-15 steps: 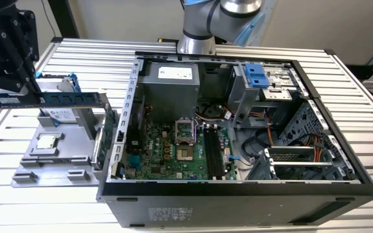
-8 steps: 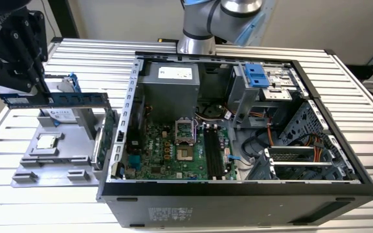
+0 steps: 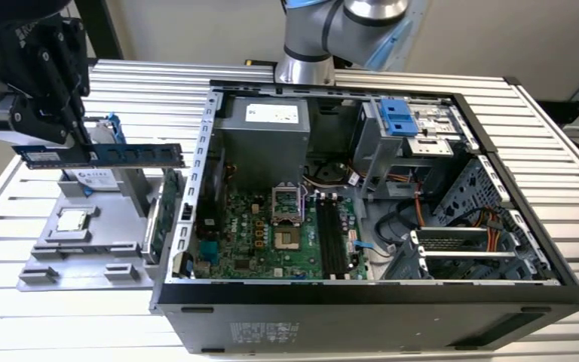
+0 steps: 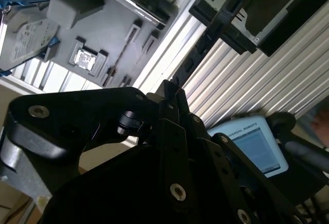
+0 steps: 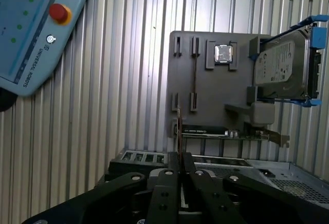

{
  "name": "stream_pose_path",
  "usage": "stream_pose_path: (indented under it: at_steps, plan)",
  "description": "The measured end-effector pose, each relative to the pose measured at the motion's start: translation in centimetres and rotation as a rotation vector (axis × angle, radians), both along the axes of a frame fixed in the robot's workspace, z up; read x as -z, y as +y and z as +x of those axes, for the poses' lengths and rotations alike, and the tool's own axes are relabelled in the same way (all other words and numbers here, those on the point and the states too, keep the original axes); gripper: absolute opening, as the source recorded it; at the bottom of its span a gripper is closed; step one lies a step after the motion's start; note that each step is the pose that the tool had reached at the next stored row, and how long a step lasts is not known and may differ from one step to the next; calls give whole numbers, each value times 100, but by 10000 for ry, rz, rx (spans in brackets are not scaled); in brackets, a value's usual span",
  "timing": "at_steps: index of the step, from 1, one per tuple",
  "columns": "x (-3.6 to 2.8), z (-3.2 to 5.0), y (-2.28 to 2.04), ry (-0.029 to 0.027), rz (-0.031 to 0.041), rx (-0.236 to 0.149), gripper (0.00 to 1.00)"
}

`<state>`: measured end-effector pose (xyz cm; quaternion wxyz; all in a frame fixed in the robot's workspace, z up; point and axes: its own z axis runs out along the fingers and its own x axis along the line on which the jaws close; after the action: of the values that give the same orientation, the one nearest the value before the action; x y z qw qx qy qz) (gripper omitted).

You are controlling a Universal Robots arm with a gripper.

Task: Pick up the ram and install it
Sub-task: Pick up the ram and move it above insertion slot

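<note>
In the exterior view the ram [image 3: 118,155], a long blue-green stick with dark chips, hangs level in the air above the grey parts holder [image 3: 118,249], on the exterior view's left of the open computer case [image 3: 370,302]. My gripper [image 3: 81,142] is shut on it near its middle. In the first wrist view the ram [image 5: 179,129] shows edge-on as a thin strip rising from between the shut black fingers [image 5: 167,175]. The green motherboard [image 3: 259,241] with its long black slots [image 3: 332,240] lies inside the case, well apart from the ram.
The holder carries a processor chip [image 3: 72,221] and a hard drive in a blue frame [image 5: 285,70]. A card [image 5: 226,132] stands at its edge. A teach pendant [image 5: 31,29] lies on the ribbed metal table [image 3: 88,317]. The arm's base [image 3: 304,64] stands behind the case.
</note>
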<state>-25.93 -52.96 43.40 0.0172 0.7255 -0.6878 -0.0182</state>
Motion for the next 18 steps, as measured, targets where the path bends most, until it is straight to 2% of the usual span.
stream_pose_path:
  at_steps: [15, 18]
  plan:
    - [0, 200, 0, 1, -1, 0, 0]
    - [0, 261, 0, 0, 0, 0, 0]
